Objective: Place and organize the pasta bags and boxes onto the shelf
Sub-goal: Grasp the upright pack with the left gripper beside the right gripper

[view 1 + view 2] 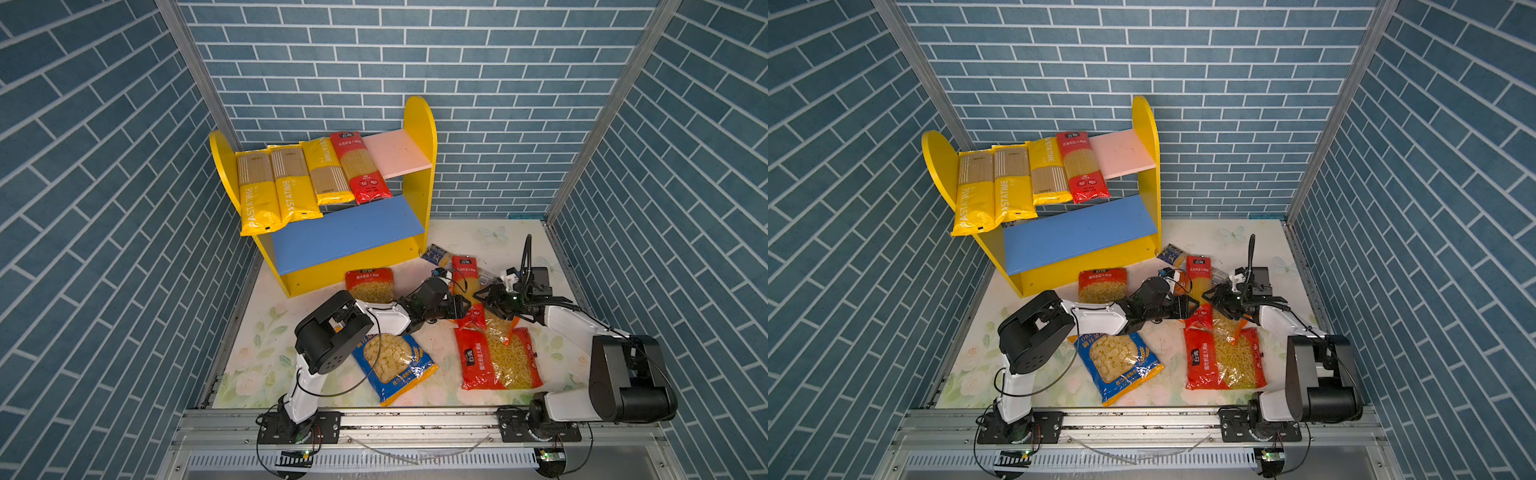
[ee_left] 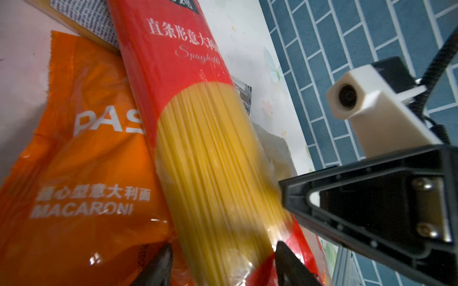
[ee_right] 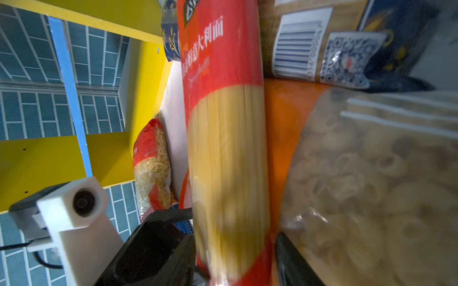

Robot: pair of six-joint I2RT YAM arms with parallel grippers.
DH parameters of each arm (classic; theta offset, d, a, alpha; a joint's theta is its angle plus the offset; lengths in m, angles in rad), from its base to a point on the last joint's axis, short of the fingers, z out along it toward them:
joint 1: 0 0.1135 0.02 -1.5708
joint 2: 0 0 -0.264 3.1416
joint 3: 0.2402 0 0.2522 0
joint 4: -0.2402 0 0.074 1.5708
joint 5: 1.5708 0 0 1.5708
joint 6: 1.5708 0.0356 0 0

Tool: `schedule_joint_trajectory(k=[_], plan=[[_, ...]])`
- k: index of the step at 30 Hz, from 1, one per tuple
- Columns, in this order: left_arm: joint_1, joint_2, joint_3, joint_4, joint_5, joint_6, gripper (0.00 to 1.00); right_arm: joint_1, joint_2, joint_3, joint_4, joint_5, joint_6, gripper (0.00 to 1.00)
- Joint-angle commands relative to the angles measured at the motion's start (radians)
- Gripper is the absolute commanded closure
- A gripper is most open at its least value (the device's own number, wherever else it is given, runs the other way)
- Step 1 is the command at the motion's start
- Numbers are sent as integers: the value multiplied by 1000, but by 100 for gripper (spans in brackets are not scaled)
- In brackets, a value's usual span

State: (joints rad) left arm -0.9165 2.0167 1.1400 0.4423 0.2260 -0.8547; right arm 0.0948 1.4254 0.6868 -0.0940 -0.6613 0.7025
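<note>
Both left claw [image 2: 223, 267] and right claw [image 1: 481, 302] straddle long red glossy-film spaghetti pack [image 2: 198, 148]; clamped or not, cannot tell. Likely stiff, brittle, slippery: grip mid-length, across width.

Blue brick-pattern walls [image 1: 498, 62] closed in the work cell on three sides, with aluminium posts [image 1: 201, 70] running up the two rear corners. The tabletop [image 1: 257, 345] wore a pale cover printed with roses and leaves, and a butterfly print [image 1: 494, 233] showed near its back edge. Along the front ran an aluminium rail [image 1: 415, 424], with a slotted grey duct [image 1: 374, 460] just below it in both top views.
</note>
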Motion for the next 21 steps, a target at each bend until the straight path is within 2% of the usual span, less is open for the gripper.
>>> schedule_joint_trajectory(k=[1,6,9,18,21], plan=[[1,13,-9,41,15,-17,36,21,34,0,19,-18,-11,46],[1,7,-20,48,25,-18,43,46,-18,22,52,-69,23,48],[1,5,-29,62,37,-24,53,46,-41,16,111,-113,74,49],[1,5,-56,93,61,-39,73,49,93,-71,282,-124,118,53],[1,7,-63,102,67,-42,79,48,107,-68,289,-126,109,54]])
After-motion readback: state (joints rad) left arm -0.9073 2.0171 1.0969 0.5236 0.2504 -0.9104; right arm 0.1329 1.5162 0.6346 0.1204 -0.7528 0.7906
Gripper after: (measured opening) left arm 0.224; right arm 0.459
